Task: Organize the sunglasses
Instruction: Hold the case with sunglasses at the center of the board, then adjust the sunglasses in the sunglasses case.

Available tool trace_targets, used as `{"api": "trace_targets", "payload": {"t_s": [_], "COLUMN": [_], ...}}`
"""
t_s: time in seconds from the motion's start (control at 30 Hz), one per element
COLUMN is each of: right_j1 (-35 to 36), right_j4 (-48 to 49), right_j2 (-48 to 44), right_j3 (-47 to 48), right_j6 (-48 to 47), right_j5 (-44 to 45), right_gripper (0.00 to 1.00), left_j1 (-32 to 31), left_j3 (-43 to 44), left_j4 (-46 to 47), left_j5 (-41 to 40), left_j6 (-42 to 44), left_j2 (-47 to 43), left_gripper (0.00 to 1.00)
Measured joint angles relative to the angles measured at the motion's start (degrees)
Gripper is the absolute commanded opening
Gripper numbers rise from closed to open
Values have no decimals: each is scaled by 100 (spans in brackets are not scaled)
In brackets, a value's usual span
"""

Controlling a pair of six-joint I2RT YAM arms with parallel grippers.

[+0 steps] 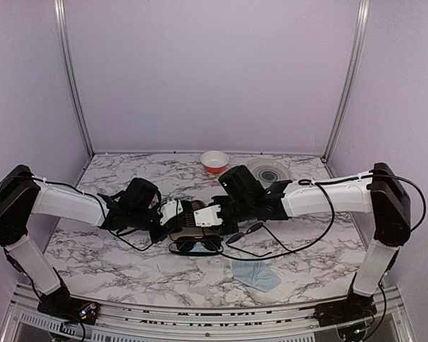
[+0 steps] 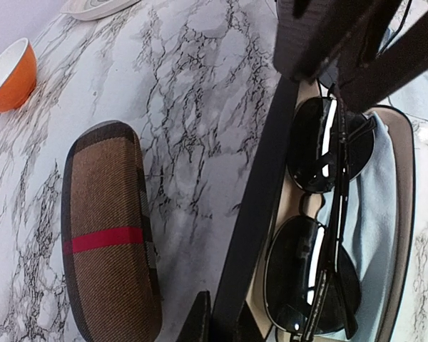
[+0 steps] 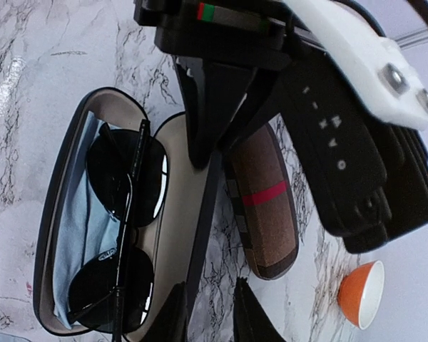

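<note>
Clamped nearly shut on lid [image 3: 187, 214] rim of open case [image 3: 55, 178] with left end effector [image 2: 221, 324]. Straddling same rim with right end effector [image 3: 210, 311]; gripping or not, cannot tell. Inside case, atop blue cloth [image 3: 75, 214]: folded sunglasses [image 3: 132, 178].

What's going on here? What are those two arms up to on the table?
Two robot arms are putting a pair of sunglasses away. The sunglasses lie folded on a blue cloth inside an open black case. The left gripper is pinched on the edge of the raised lid. The right gripper straddles the same edge further along, though whether it actually grips is unclear. The lid is not yet shut. A closed plaid case lies right beside it.
</note>
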Motion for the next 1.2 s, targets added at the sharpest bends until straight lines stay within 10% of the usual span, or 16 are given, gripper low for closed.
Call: {"api": "trace_targets", "payload": {"t_s": [1.2], "right_j1": [79], "right_j4": [133], "right_j2": [345], "right_j3": [-518], "right_j6": [824], "right_j5": [-175], "right_gripper": [19], "left_j1": [-920], "left_j3": [-699], "left_j4": [1049], "left_j5": [-1591], "left_j6": [-205], "left_j2": [-348], "left_gripper": [0]}}
